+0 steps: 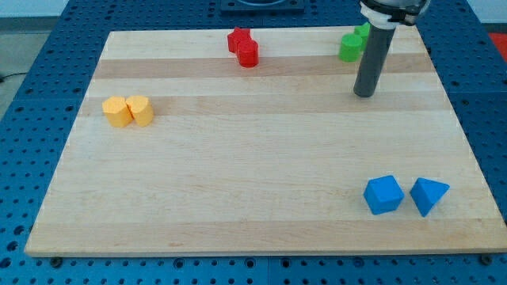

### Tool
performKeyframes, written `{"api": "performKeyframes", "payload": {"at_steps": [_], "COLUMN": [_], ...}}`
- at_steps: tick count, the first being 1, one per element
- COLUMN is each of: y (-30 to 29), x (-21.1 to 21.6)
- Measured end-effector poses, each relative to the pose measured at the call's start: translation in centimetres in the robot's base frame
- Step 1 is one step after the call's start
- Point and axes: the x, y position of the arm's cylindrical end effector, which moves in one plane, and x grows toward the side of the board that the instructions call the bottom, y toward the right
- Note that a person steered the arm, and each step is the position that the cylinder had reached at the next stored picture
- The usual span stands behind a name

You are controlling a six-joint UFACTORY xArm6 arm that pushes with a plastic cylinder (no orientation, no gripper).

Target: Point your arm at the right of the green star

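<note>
A: What lies furthest toward the view's left of the green block?

B: Two yellow blocks (127,111), touching side by side, sit well apart from it near the left edge of the wooden surface (238,182). Closer, but still left of the green block, two red blocks (245,47) are pressed together near the top edge; one looks star-shaped, the other rounded.

A: And the green block itself?

B: The green block (351,45) stands near the top edge, partly hidden behind the rod, but I can see it is a cylinder.

A: How is the arm posed?

B: The dark rod (371,59) comes down almost upright from the view's top, leaning slightly. My tip (364,94) rests just below and slightly right of the green block, near it but not touching. This end effector is a plain rod: it has nothing to open and holds nothing.

A: Anything further right?

B: Far below the green block, toward the bottom right, a blue cube (384,194) sits just beside a blue triangular block (428,195).
</note>
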Motion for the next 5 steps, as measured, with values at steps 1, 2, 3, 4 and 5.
{"api": "performKeyframes", "payload": {"at_steps": [1, 2, 3, 4, 5], "y": [2.0, 6.5, 9.2, 8.8, 5.3], "x": [-1.0, -5.2, -9.6, -15.5, -16.3]}}
